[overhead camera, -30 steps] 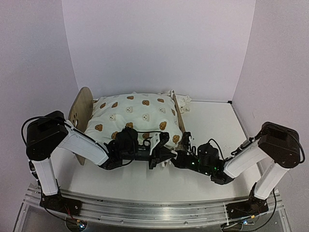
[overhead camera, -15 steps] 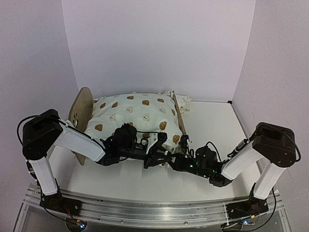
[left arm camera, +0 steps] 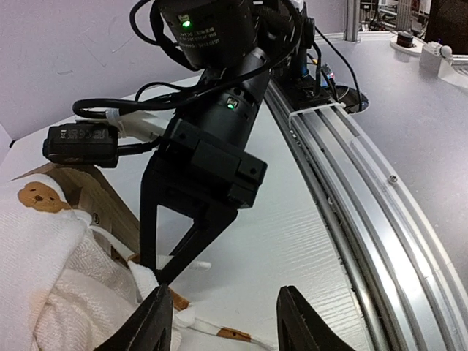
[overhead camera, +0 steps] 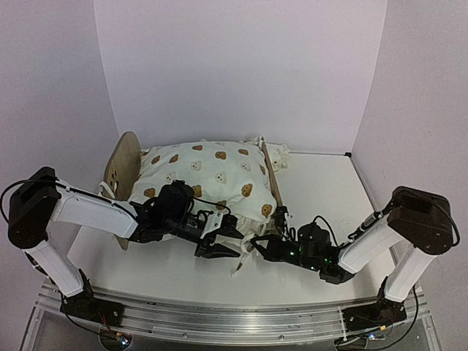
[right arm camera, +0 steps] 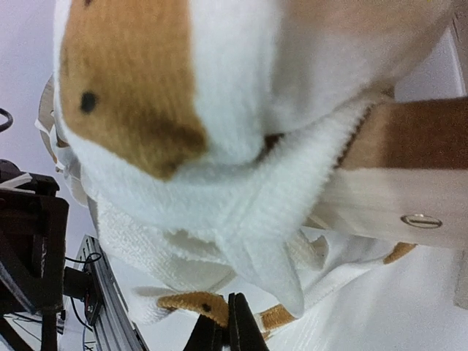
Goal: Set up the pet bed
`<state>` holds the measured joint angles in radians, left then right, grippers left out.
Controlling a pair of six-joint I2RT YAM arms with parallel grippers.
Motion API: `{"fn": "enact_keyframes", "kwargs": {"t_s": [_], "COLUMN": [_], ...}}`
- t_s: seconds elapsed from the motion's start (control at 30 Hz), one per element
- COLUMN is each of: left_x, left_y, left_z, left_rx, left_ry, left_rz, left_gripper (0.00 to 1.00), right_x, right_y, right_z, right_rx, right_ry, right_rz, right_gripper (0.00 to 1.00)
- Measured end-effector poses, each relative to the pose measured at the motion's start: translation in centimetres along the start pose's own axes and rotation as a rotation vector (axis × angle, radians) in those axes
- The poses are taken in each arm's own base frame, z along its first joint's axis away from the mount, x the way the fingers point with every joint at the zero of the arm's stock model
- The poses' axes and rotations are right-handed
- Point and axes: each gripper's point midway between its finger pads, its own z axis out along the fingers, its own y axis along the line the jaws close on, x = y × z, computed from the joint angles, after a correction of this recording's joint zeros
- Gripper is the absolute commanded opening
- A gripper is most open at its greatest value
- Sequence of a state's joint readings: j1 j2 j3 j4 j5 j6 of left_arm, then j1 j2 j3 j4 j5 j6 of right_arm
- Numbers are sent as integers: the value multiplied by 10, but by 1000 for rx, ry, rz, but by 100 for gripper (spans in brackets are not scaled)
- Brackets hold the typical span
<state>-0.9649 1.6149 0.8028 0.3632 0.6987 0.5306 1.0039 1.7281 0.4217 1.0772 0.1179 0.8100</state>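
Note:
The pet bed's light-wood frame stands left of centre, its cream bear-print duvet heaped on top. A pillow peeks out behind the right end board. At the bed's near right corner, my right gripper is shut on a tan-banded tie string of the duvet. The string's loose end trails onto the table. My left gripper faces it just to the left, open and empty. Its view shows the right fingers pinching white cloth.
An aluminium rail with both arm bases runs along the near edge. White walls close in the back and sides. Bare white tabletop lies right of the bed. A cable loops off the right wrist.
My left gripper has opened, let go of the tie string and drawn back leftward, the arm stretching lower. The right gripper stayed shut and barely moved; the string end now hangs free.

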Motion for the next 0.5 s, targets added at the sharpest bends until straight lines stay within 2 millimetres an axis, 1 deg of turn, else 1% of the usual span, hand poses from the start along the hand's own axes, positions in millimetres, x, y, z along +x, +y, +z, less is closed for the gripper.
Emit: {"fn": "enact_keyframes", "kwargs": {"t_s": [0.13, 0.23, 0.37, 0.43, 0.5], "left_x": [10, 21, 38, 52, 66], "left_y": [5, 4, -12, -21, -25], "left_z": [3, 8, 19, 24, 27], "left_rx": [-29, -36, -7, 7, 6], "left_ry": [32, 68, 119, 157, 193], "left_rz": [-39, -68, -49, -42, -37], "left_gripper": [39, 40, 44, 44, 44], "right_x": [2, 7, 16, 22, 30], "right_y": [0, 0, -2, -5, -8], "right_z": [-8, -17, -29, -33, -37], "right_rx": [30, 59, 96, 118, 139], "right_ry": [40, 92, 169, 210, 259], "right_rz": [-4, -15, -33, -38, -42], "right_gripper": [2, 2, 1, 1, 1]}}
